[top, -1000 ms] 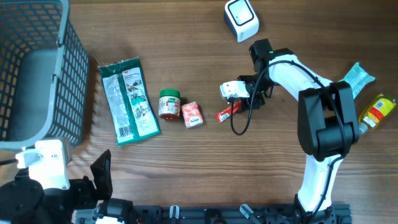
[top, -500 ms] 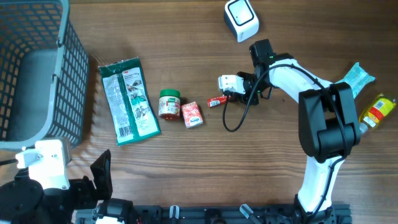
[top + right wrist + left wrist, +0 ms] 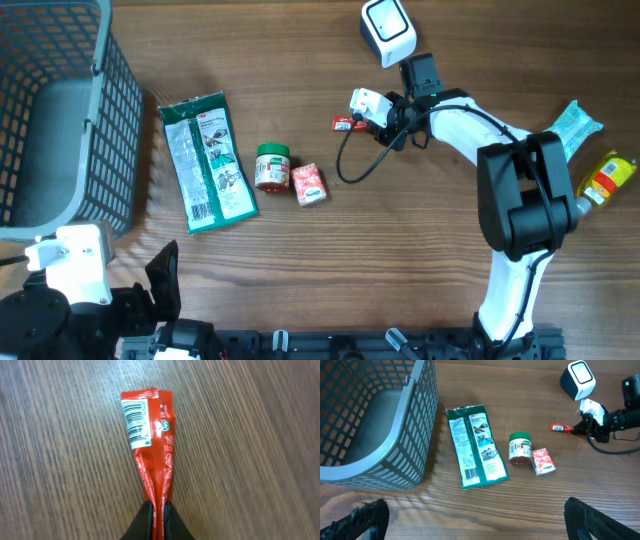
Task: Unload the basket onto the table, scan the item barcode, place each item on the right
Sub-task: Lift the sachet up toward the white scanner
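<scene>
My right gripper is shut on one end of a small red sachet, held just left of the arm. In the right wrist view the sachet sticks out from the pinched jaws over the wood, and its white barcode patch faces the camera. The white and dark scanner stands at the far edge, up and right of the sachet; it also shows in the left wrist view as the scanner. My left gripper is open at the near left with nothing between its fingers.
A grey mesh basket fills the far left. A green packet, a green-lidded jar and a small red box lie mid-table. A teal pouch and a yellow bottle are at the right edge.
My right gripper has shut on the red sachet and carried it left and toward the far edge, closer to the scanner. The left arm has not moved.
</scene>
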`<state>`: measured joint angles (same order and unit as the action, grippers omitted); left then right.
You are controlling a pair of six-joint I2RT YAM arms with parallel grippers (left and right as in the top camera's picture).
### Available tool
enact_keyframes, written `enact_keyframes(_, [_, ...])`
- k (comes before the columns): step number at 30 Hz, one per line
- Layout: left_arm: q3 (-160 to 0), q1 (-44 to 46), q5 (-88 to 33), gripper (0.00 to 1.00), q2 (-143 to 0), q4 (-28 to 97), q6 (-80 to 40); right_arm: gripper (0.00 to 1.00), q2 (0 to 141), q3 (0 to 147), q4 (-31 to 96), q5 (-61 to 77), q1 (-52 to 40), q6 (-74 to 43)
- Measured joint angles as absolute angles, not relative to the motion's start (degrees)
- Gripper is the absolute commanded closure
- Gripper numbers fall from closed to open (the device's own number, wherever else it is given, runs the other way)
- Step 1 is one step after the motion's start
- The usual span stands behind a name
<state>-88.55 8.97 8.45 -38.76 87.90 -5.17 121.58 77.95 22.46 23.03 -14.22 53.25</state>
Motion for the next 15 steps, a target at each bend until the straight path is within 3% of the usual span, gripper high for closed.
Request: enact_keyframes(15, [-88.6,9.0,8.4,0.0,-38.8,87.9,-5.2,0.96,93.2,78.7,45.6,27.0,-14.7,44.9])
